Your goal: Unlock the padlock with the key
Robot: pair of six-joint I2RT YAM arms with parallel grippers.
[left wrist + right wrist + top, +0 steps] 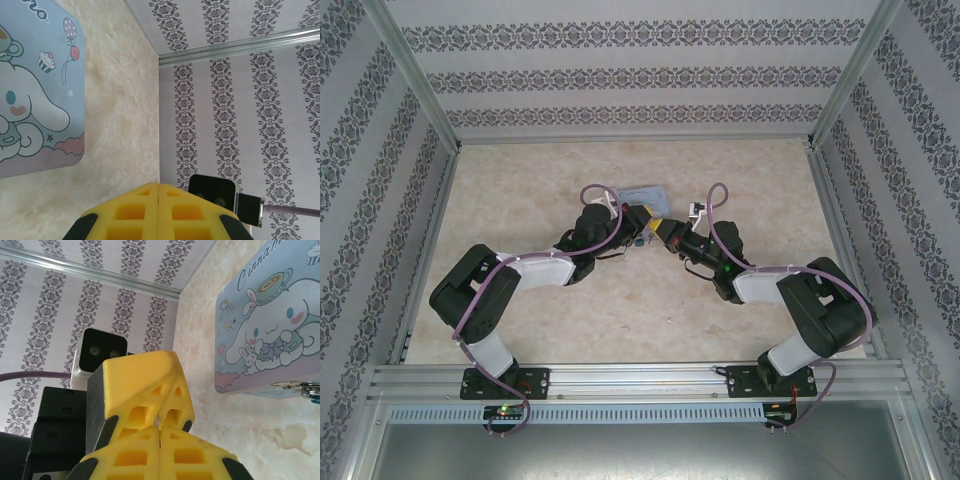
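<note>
My left gripper (640, 228) and right gripper (659, 231) meet tip to tip above the table's middle, just in front of the pale blue cartoon tin (645, 196). Both stand shut. In the left wrist view the yellow pads (135, 210) press together with nothing showing between them at my left gripper (159, 185). In the right wrist view my right gripper (160, 427) is shut, and the left gripper's fingers (145, 375) touch its tip. No key can be made out. At the tin's latch a silvery loop with a bit of blue (311, 390), seemingly the padlock, is cut off by the frame edge.
The tin (35, 90) (265, 340) lies flat on the marbled table (540, 190). Patterned walls (620, 75) close in the back and both sides. The right wrist camera (212, 192) sits close beyond my left fingertips.
</note>
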